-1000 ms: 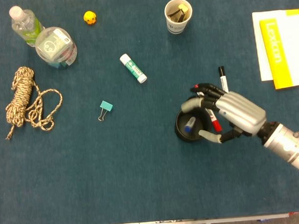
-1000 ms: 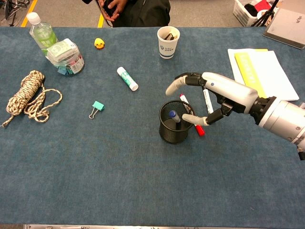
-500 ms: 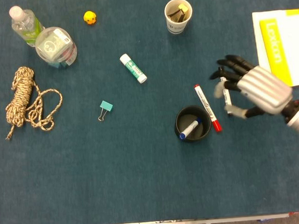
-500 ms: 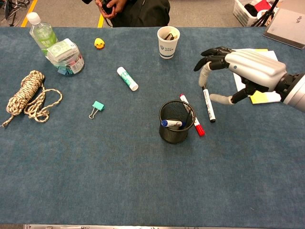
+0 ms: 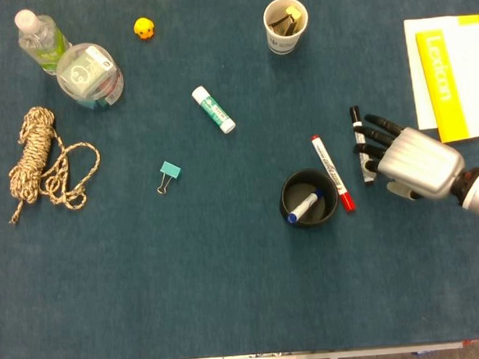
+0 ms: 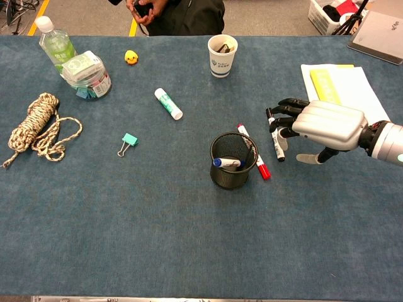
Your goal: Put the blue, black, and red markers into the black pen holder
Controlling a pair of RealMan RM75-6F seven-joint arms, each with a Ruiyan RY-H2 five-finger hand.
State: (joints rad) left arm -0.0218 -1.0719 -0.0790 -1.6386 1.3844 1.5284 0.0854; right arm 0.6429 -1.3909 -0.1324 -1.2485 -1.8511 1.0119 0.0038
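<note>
One marker down, two to go — the blue marker [image 5: 305, 206] is lying slanted inside the holder [image 5: 308, 198], while the red marker [image 5: 332, 172] lies on the table just beside the holder's right rim and the black marker [image 5: 358, 142] lies a bit further right. The right hand [image 5: 409, 162] sits low over the black marker, fingers [image 6: 286, 117] spread across it, nothing actually held yet as far as I can tell. The left hand isn't visible.

For this grab I'd close thumb and fingers across the middle of the barrel so it doesn't roll away, lift clear, then tip it cap-down over the holder without knocking the red marker.

Other containers: the paper cup [image 6: 222, 55] has some small dark and yellowish bits in it — can't tell what
</note>
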